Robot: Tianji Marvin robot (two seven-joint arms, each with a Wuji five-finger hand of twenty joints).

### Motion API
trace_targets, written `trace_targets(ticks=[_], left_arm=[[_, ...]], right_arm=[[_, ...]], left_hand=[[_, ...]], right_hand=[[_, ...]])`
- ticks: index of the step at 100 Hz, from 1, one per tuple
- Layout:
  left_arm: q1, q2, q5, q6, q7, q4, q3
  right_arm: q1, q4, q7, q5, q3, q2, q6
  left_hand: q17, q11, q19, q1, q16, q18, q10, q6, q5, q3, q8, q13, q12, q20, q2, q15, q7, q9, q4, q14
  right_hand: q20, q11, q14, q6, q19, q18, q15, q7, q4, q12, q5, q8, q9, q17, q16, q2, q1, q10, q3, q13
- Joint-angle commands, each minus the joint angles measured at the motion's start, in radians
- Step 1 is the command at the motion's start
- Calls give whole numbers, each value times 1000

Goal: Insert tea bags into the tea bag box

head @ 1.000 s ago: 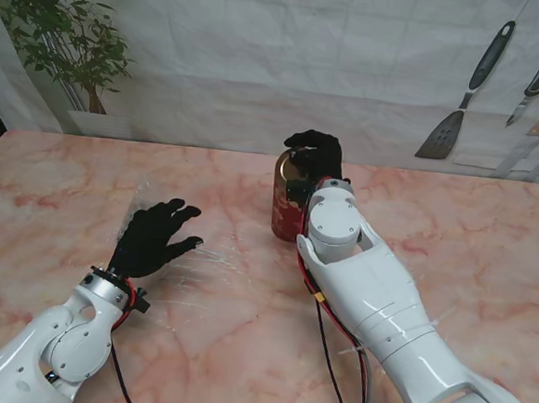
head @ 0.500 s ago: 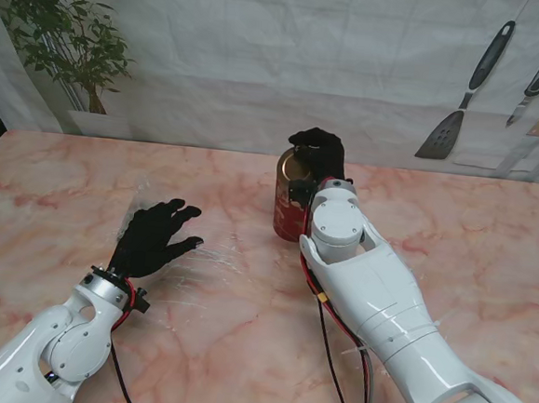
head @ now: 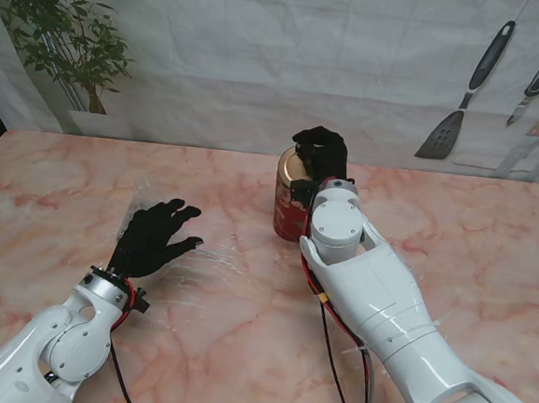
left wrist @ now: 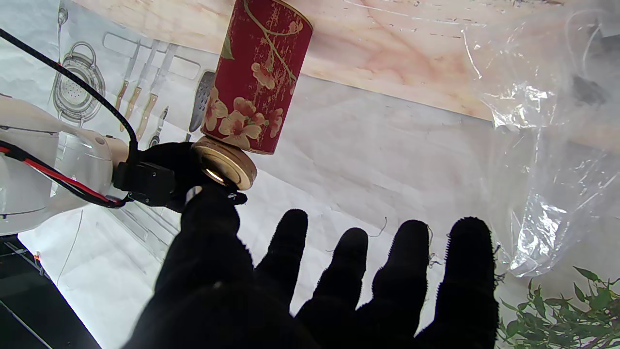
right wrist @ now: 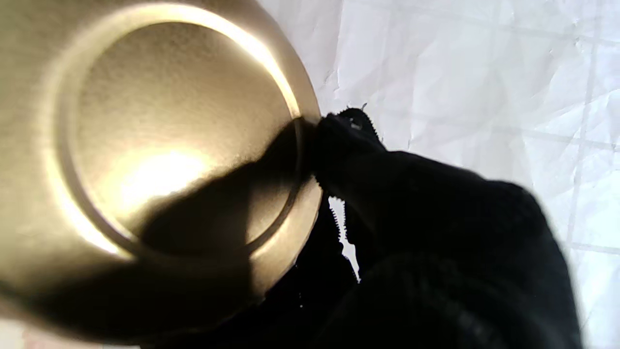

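- Since a second ago the right hand [head: 320, 151] has crept slightly farther from me and to the right over the tin's top; the left hand [head: 153, 236] has not shifted.
- Nearest to me, both white arms rise from the bottom corners onto the pink marble table [head: 452, 253].
- The left hand holds nothing: it hovers palm down with its fingers [left wrist: 407, 261] spread, above a sheet of clear plastic [head: 199, 261] that lies crumpled on the table's left part.
- That clear plastic [left wrist: 547, 145] shows in the left wrist view just beside the fingertips; whether tea bags lie in it I cannot tell.
- Farther on, near the table's middle, stands the tea bag box [head: 291, 203], a red round tin with a flower pattern, upright.
- Its gold lid [right wrist: 160, 145] is gripped at the rim by the right hand's fingers [right wrist: 348, 140]; the left wrist view shows the lid [left wrist: 225, 162] tilted and partly off the tin.
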Motion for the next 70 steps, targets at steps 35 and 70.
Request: trace_targets(ticks=[35, 70], left_arm=[[3, 1, -3, -6, -15, -9, -3], [2, 1, -5, -11, -17, -8, -3]], right_arm=[[1, 3, 19, -33, 2, 6, -14], [2, 15, 33, -63, 0, 12, -22]], left_hand=[[-5, 1, 19, 47, 3, -10, -15, -9, 16, -17, 8, 10, 8, 13, 32, -3, 3, -17, -6, -29], [-4, 3, 20, 46, 3, -10, -15, -10, 16, -18, 9, 11, 10, 13, 32, -3, 3, -14, -6, -29]], right_hand=[[39, 24, 6, 6, -19, -130, -25, -17, 55, -17, -55, -2, -98, -94, 80, 36, -66, 4, -84, -91], [54, 4, 3, 8, -78, -144, -106, -54, 61, -41, -97, -4, -167, -203, 70, 67, -127, 0, -116, -184]])
